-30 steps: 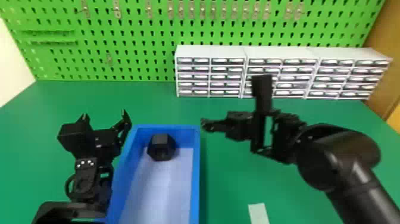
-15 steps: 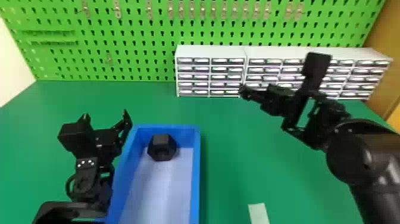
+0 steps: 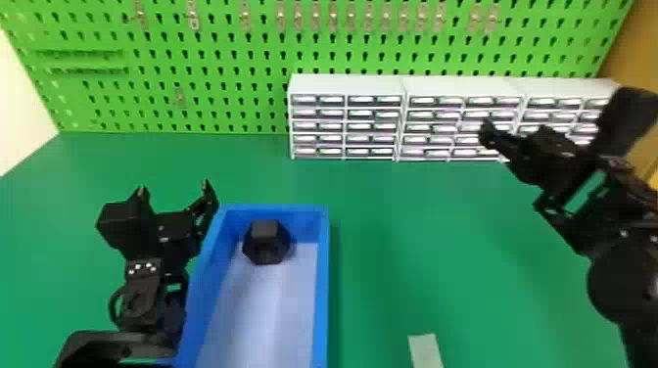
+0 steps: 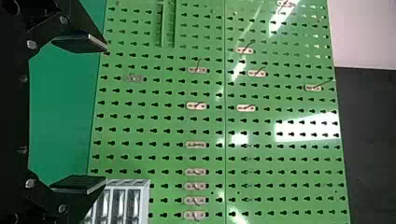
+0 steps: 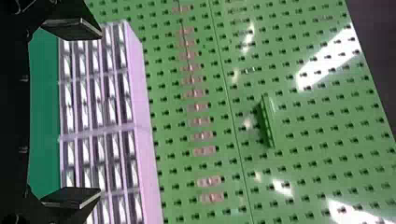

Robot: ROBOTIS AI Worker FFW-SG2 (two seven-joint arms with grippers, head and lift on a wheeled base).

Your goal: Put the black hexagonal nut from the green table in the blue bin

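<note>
- Your black hexagonal nut [image 3: 267, 242] lies inside the blue bin [image 3: 320, 288], at its 12 o'clock end.
- You have the left gripper [image 3: 174, 188] near the bin, at the nut's 10 o'clock, its claw spread wide and empty.
- Your right gripper [image 3: 514, 142] hangs well apart at the nut's 2 o'clock, its fingers apart with nothing between them.

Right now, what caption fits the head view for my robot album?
Black hexagonal nut at the far end of the blue bin, left gripper open beside it.
</note>
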